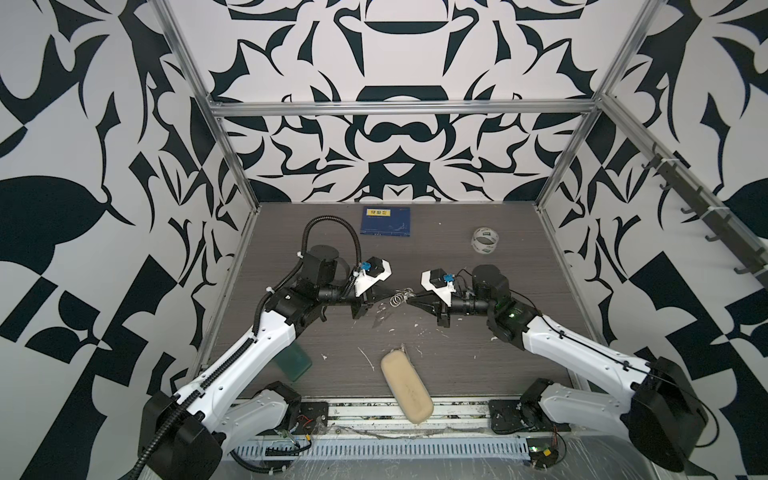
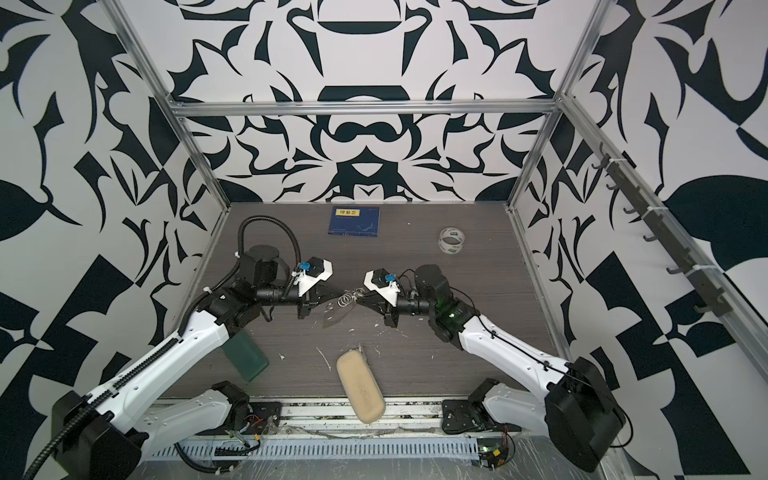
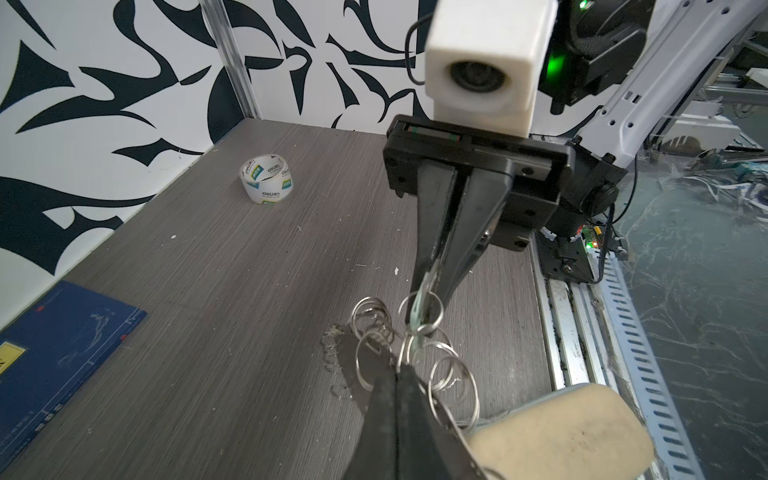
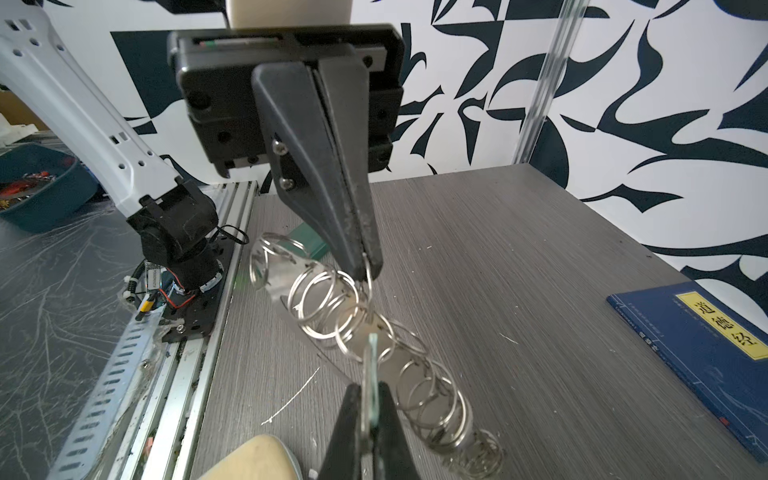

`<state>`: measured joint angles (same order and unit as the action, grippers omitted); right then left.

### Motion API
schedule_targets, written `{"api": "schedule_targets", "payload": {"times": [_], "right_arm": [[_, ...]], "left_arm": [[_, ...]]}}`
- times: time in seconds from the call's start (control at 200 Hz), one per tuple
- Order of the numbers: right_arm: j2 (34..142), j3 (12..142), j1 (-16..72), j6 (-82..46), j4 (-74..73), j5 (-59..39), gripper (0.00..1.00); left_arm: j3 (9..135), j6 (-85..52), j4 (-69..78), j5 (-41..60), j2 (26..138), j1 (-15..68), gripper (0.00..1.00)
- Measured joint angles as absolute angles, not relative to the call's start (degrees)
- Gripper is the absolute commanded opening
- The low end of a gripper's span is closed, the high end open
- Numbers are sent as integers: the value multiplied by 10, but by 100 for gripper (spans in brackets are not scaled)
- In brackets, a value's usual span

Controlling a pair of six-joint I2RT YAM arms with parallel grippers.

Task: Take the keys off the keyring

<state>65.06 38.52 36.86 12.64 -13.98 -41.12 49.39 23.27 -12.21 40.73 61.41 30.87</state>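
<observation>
The keyring (image 4: 332,307), a string of wire rings, is held clear of the table (image 1: 498,353), in front of the blue book (image 1: 385,221). The left gripper (image 4: 368,266) is pinched shut on one ring. The right gripper (image 3: 432,291) is clamped on the pale-headed key (image 4: 371,365), which is threaded through a ring.

The step in hand is judged to be working that key off. The ring is best braced by the left gripper while the key is slid round the split coil. A straight tug would only stretch the chain, and the loose rings hanging below could snag.

Nearer than the book, a beige case (image 1: 407,386) is seen closed, so its contents cannot be told. Off the table, on the side away from the book, a teal tub (image 4: 41,187) is seen with reddish bits inside, too blurred to name.
</observation>
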Motion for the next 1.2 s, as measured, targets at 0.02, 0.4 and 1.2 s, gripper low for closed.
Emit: {"api": "schedule_targets", "payload": {"times": [0.02,0.4,1.2], "right_arm": [[651,391,369,134,-127,-409,0],[628,455,373,225,13,-347,0],[671,585,384,270,208,-288,0]], "left_arm": [[494,234,-122,408,614,309,0],[494,249,-109,413,615,310,0],[567,309,-197,275,644,359,0]]}}
